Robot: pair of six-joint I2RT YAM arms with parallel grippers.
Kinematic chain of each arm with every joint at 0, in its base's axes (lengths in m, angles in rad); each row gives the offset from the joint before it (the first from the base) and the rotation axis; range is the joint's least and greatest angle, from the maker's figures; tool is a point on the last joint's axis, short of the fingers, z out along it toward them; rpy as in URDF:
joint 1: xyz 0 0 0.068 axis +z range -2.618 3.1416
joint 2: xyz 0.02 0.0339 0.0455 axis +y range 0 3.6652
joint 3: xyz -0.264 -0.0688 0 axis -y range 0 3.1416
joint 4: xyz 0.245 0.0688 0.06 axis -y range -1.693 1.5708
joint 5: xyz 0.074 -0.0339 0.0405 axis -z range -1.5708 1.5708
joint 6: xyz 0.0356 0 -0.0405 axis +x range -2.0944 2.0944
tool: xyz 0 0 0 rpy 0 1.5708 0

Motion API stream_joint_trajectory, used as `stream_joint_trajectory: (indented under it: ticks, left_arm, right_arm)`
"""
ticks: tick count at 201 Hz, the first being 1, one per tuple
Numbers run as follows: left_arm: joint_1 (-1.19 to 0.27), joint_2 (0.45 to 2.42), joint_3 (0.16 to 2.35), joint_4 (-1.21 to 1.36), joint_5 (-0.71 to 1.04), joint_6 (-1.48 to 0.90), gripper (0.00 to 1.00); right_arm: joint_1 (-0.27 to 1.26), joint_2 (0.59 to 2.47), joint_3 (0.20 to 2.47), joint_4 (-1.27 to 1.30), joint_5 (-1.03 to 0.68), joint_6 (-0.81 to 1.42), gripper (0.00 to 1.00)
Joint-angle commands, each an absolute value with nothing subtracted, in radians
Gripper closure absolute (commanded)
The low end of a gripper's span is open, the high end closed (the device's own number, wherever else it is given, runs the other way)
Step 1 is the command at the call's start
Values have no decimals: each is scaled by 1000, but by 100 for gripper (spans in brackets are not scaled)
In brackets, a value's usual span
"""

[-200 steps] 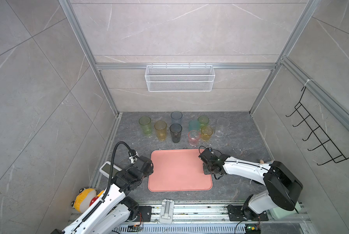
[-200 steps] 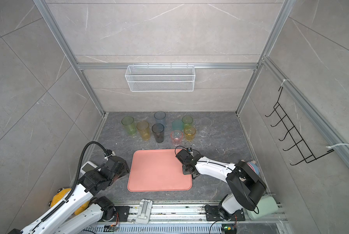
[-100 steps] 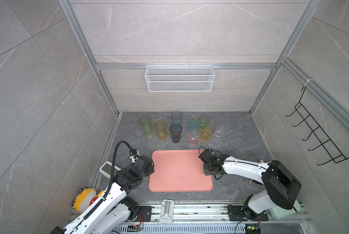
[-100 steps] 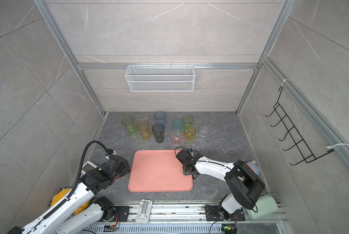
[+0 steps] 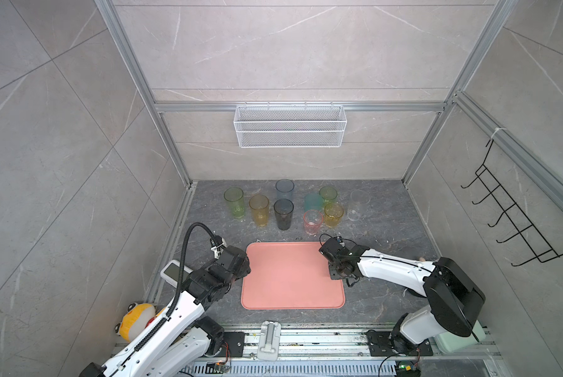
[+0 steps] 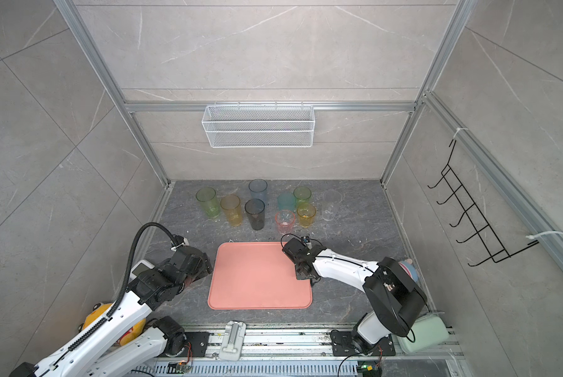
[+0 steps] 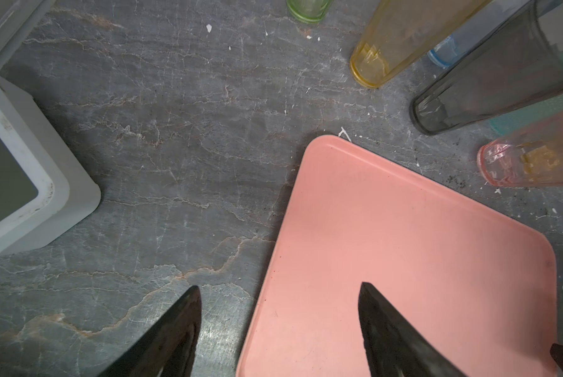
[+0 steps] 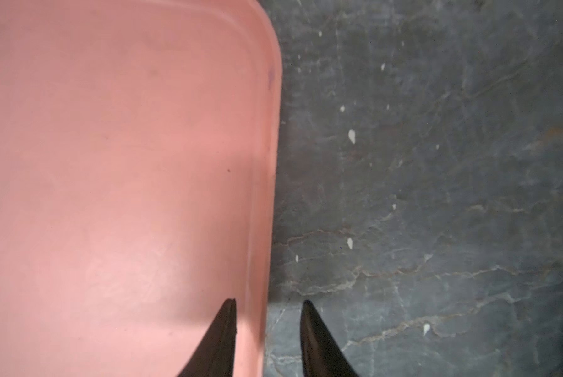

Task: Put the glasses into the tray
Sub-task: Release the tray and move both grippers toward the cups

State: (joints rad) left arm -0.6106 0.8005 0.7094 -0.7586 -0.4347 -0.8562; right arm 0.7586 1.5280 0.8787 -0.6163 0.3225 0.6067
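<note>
My left tool is hovering released at the flat salmon-pink rectangular tray, my right tool parted astride its rim. Nine tinted see-through tumblers are standing beyond it.

A white wire basket hangs on the back wall, a black hook rack on the side wall

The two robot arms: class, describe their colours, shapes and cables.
Both have white shells with black joints. The left arm carries a black ribbed hose; the right arm shows thin black wires. The left pincer and right pincer have black, pointed fingers.
</note>
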Motion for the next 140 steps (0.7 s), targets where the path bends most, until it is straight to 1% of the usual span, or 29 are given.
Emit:
stream_joint_trajectory:
  ticks: [1, 29, 59, 85, 140]
  left_arm:
    - [-607, 820, 767, -739, -446, -809, 22]
    - [-606, 873, 830, -736, -455, -768, 22]
    - [-607, 925, 897, -718, -468, -720, 19]
    - [-600, 974, 963, -718, -516, -688, 11]
    - [-536, 1079, 1078, -692, -480, -638, 6]
  right_arm:
    - [756, 1443, 946, -663, 344, 557, 61]
    - [758, 1344, 986, -638, 358, 507, 57]
    - [758, 1274, 1018, -557, 374, 446, 55]
    - [758, 1251, 1038, -463, 385, 388, 51]
    - [758, 1239, 1009, -232, 437, 301, 43]
